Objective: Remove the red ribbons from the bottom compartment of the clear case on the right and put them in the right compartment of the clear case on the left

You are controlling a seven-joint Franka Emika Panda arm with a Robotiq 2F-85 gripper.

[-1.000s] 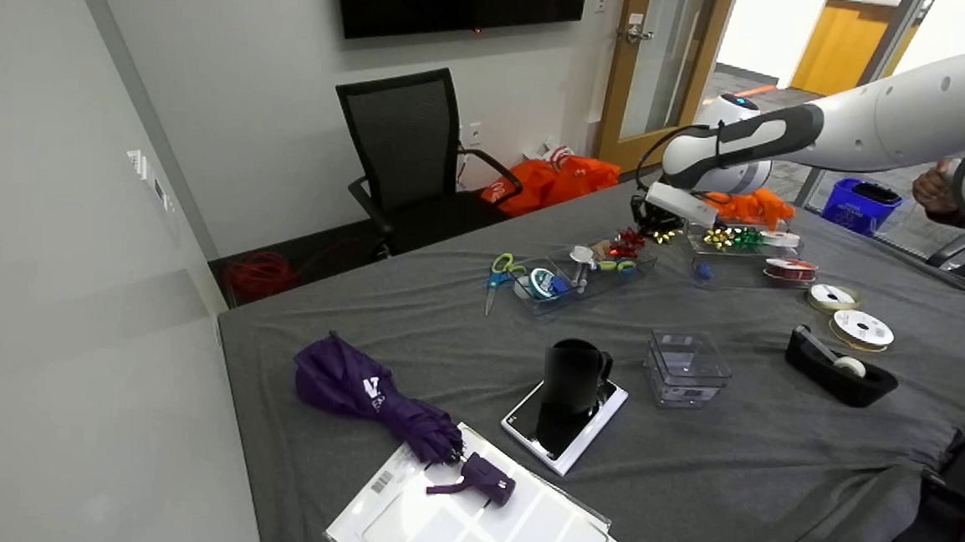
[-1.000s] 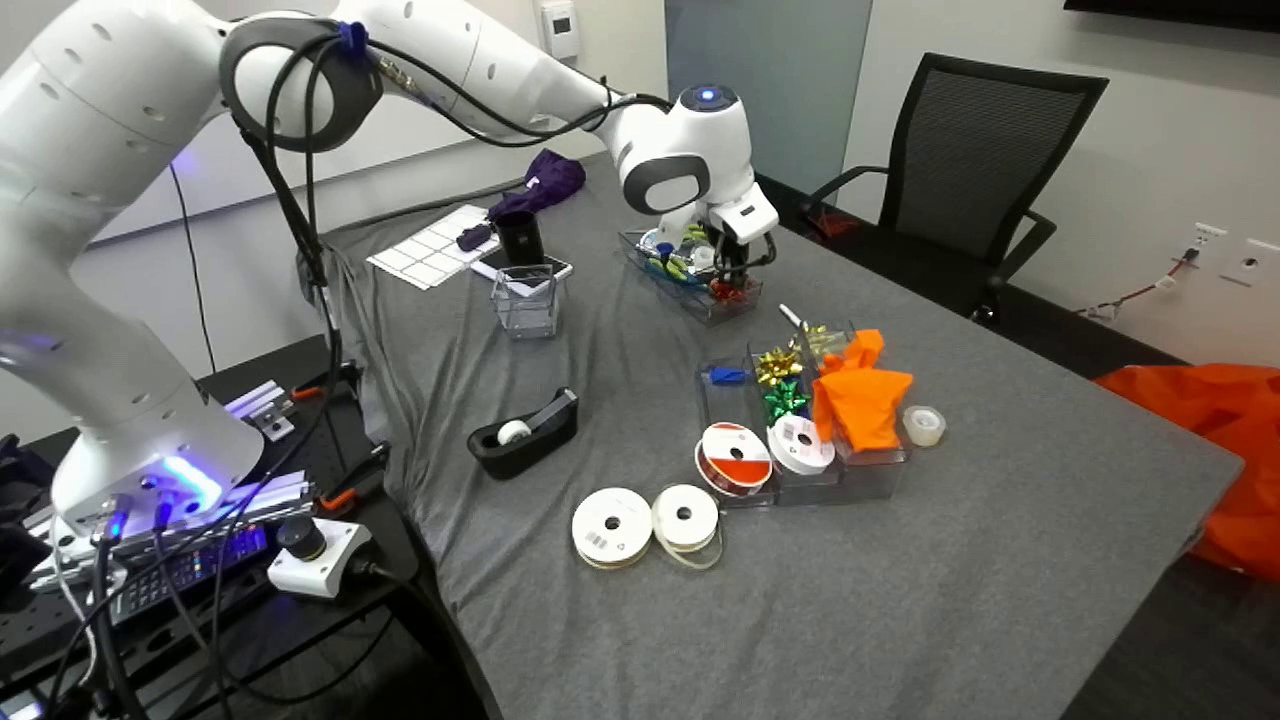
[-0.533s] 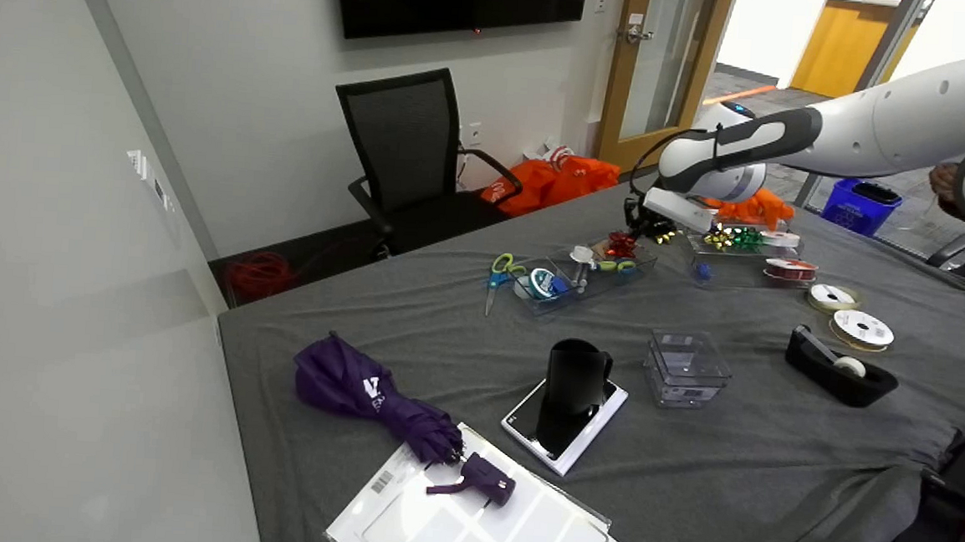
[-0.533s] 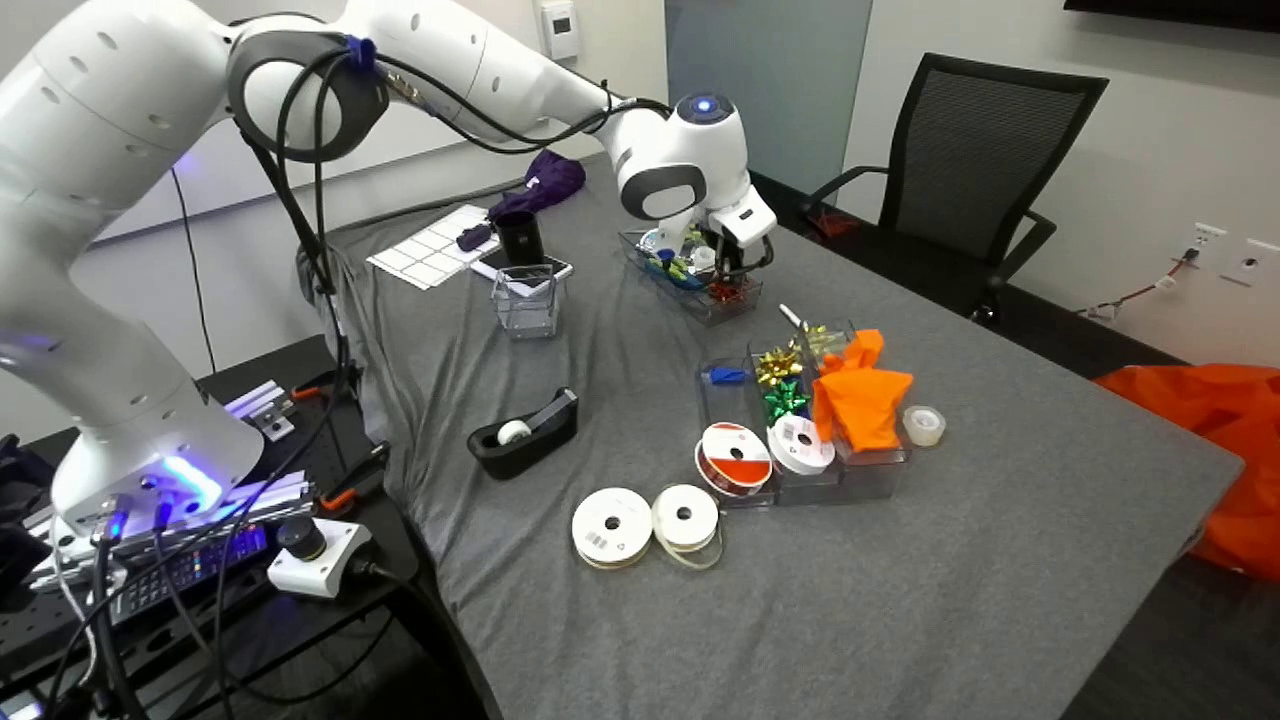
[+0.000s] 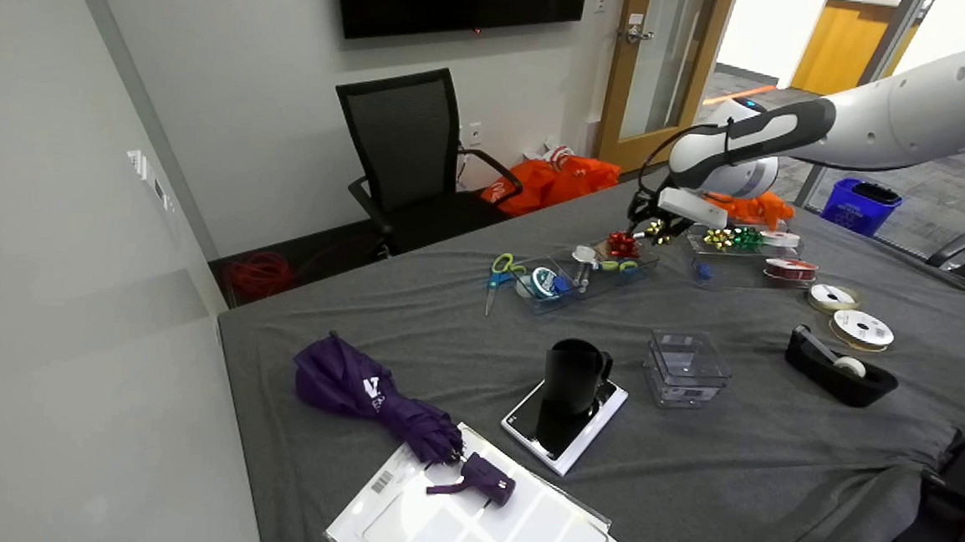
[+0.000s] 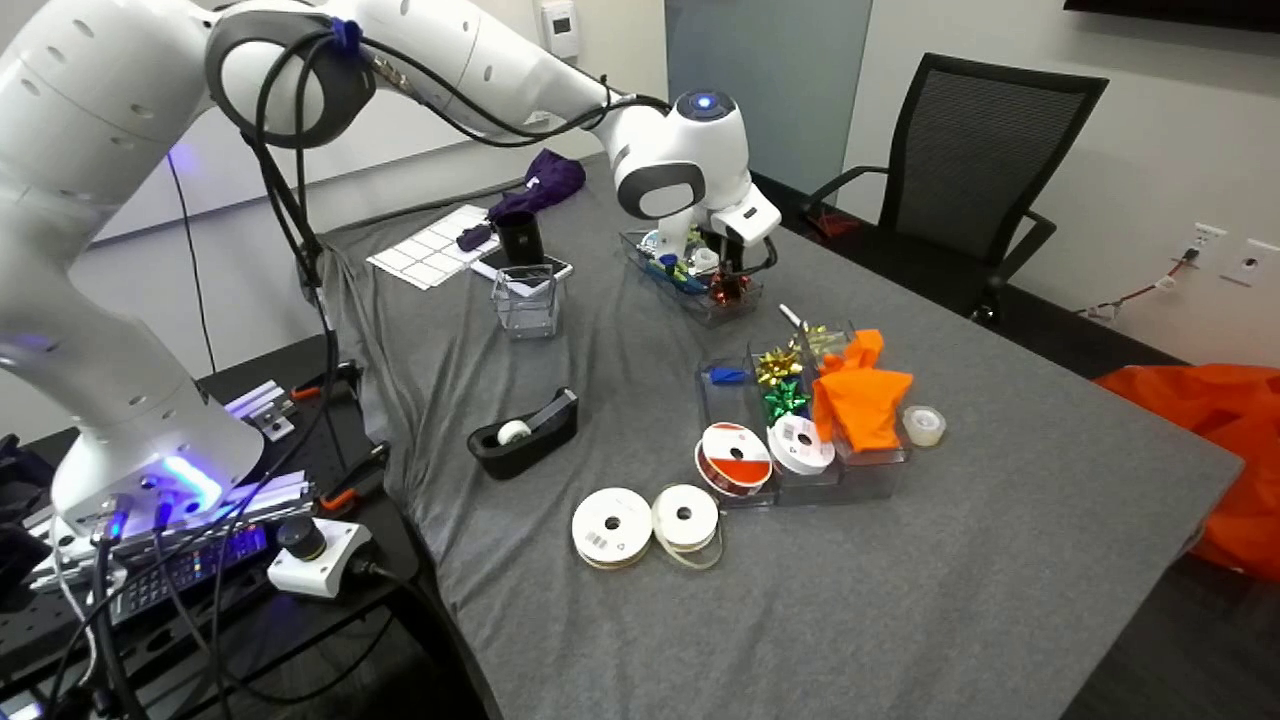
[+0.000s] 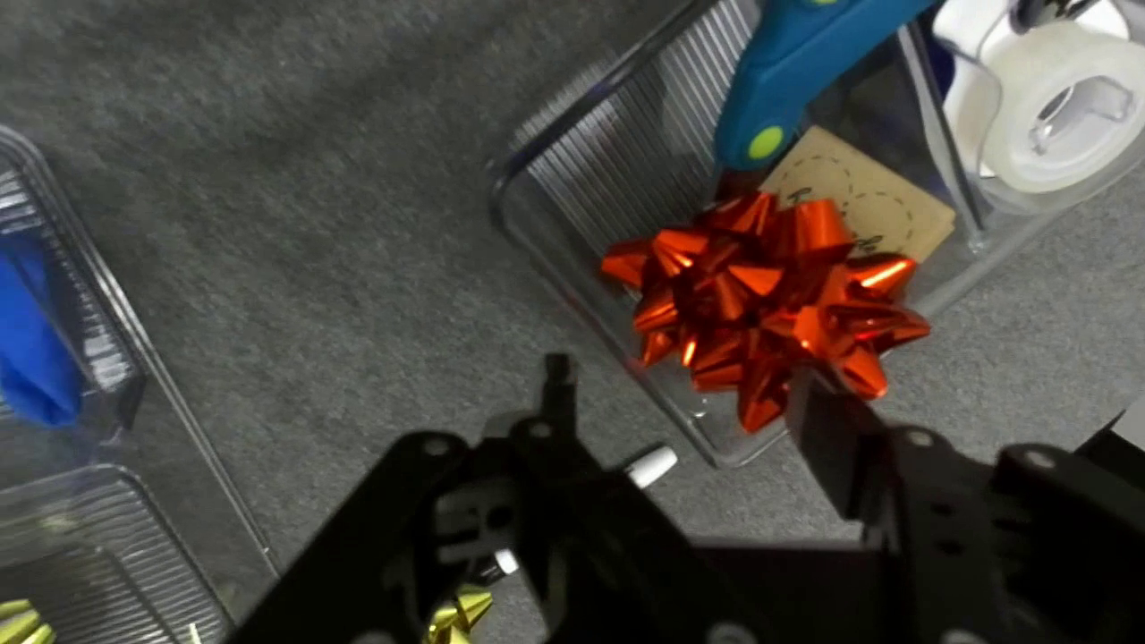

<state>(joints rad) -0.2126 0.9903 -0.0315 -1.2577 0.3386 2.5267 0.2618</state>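
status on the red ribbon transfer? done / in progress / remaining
Looks done: the glossy red ribbon appears to lie in the end compartment of the left clear case.
In hand: nothing gripped; the claw is open right by it, contact unclear.
Remaining: probably just backing off. A red ribbon spool sits at the right clear case; if that counts, it needs moving too.

Pale walls (image 5: 271, 32), black screen (image 5: 465, 2) mounted on one, glossy white panel (image 5: 112, 299) at the side, wood-framed glass door (image 5: 666, 73) with a brightly lit area (image 5: 769, 29) beside it. Black mesh chair (image 5: 403, 132) in both exterior views, next to the worktop (image 6: 950, 570), draped in grey cloth (image 6: 1040, 500); orange bags (image 5: 555, 179) by the wall, blue bin (image 5: 862, 204) on grey carpet (image 5: 931, 194) beyond. Floor (image 6: 1220, 640) dark below the worktop edge, outlet plates (image 6: 1208, 242) and a small white box (image 6: 560, 30) on walls.
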